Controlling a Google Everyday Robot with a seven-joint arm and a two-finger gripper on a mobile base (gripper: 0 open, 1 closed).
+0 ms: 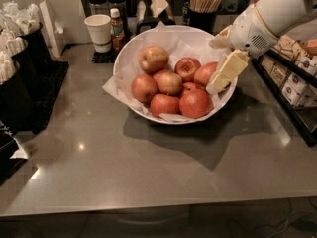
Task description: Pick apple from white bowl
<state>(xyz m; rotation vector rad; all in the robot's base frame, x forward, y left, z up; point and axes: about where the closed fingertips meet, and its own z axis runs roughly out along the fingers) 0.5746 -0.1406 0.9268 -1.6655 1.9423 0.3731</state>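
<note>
The white bowl (129, 58), wide and lined with crinkled white paper, stands in the middle of the grey counter and holds several apples. The biggest red apple (196, 103) lies at the front right of the pile; no sticker shows on any apple. A yellowish-red apple (153, 58) lies at the back left. My gripper (221, 76), cream-coloured on a white arm, reaches in from the right. It hangs over the bowl's right rim, its tip right beside a red apple (204, 73) on the right side.
A white paper cup (98, 31) and a small bottle (116, 28) stand behind the bowl on the left. A holder of stir sticks (203, 4) stands at the back. Black bins (25, 78) line the left edge, and a rack of packets (292, 78) the right.
</note>
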